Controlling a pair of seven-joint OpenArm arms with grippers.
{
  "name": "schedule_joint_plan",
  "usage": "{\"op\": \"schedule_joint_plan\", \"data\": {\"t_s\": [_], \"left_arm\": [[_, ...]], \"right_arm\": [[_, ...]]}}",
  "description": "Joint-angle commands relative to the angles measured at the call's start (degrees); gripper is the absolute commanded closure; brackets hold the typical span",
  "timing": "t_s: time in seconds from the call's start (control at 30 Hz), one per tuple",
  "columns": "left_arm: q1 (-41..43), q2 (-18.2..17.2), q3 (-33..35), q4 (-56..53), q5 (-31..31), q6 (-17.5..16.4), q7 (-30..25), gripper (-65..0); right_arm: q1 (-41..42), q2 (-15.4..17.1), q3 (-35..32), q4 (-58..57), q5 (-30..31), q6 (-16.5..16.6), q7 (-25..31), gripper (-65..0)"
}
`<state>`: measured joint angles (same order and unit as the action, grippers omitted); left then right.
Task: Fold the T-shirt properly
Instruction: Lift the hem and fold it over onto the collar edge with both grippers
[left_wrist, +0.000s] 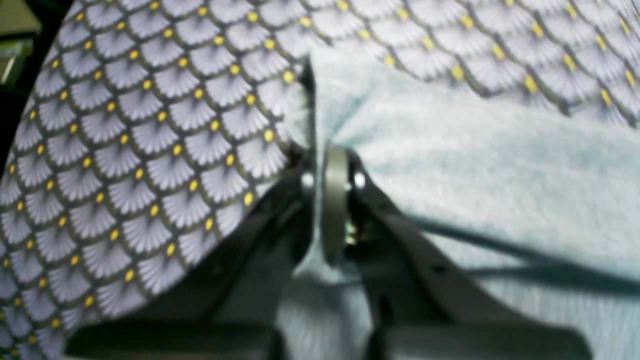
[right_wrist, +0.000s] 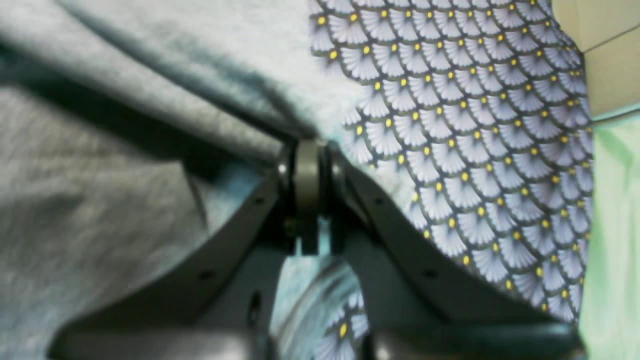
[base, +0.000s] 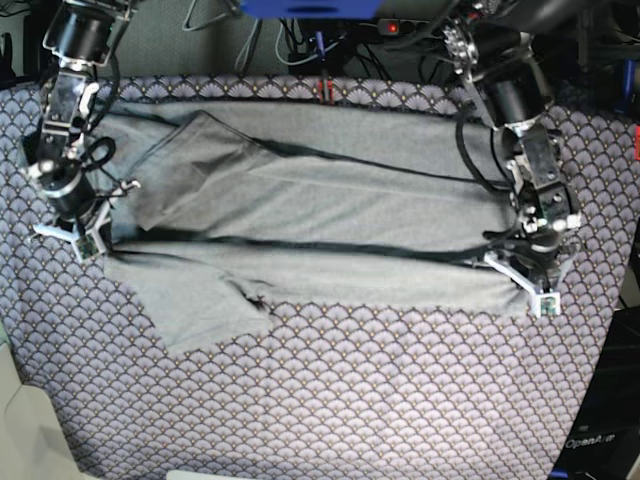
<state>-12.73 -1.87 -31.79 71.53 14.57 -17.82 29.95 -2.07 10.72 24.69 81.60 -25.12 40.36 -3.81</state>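
Two grippers pinch the plain light heather-grey knit T-shirt (base: 300, 215), which lies spread lengthwise across the purple-grey fan-scale patterned tablecloth (base: 330, 400), partly folded along a long crease; the left gripper (left_wrist: 332, 165) is clenched on the cloth's edge at the base view's right end; the right gripper (right_wrist: 306, 155) is clamped on the fabric at the opposite end, beside one short sleeve (base: 205, 305) lying flat.
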Motion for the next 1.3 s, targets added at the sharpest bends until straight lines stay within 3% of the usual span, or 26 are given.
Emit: {"op": "schedule_joint_plan", "data": {"t_s": [0.0, 0.13, 0.4, 0.6, 0.73, 0.83, 1.1, 1.27], "left_arm": [[-0.7, -0.3, 0.1, 2.4, -0.5, -0.7, -0.4, 0.0], [1.9, 0.9, 0.0, 7.1, -0.5, -1.8, 2.0, 0.0], [6.2, 0.9, -1.0, 15.6, -0.5, -5.9, 7.4, 0.0], [6.0, 0.9, -6.4, 15.7, -0.3, -11.0, 7.6, 0.0], [7.2, 1.0, -6.8, 15.6, 0.2, -11.8, 7.6, 0.0], [9.5, 1.1, -6.5, 15.6, -0.3, -11.8, 7.1, 0.0], [11.4, 0.7, -6.8, 15.5, -0.3, -11.8, 7.0, 0.0], [11.7, 0.7, -6.8, 15.5, -0.3, -11.8, 7.0, 0.0]], "right_arm": [[-0.4, 0.6, 0.3, 2.4, 0.7, -0.4, 1.3, 0.0], [-4.0, -0.1, 0.4, 5.7, 0.8, -0.4, 1.3, 0.0], [-6.8, -2.9, 6.8, 10.4, 0.8, -0.4, 1.4, 0.0], [-6.8, -3.0, 10.4, 11.4, 0.8, -0.4, 1.4, 0.0], [-8.9, -3.0, 12.0, 11.3, 0.8, -0.4, 1.6, 0.0], [-12.0, -3.2, 12.0, 11.0, 0.8, -0.4, 4.8, 0.0], [-16.7, -9.9, 16.6, 10.9, 0.7, -0.4, 15.6, 0.0], [-17.5, -11.2, 18.6, 10.9, 0.7, -0.4, 19.3, 0.0]]}}
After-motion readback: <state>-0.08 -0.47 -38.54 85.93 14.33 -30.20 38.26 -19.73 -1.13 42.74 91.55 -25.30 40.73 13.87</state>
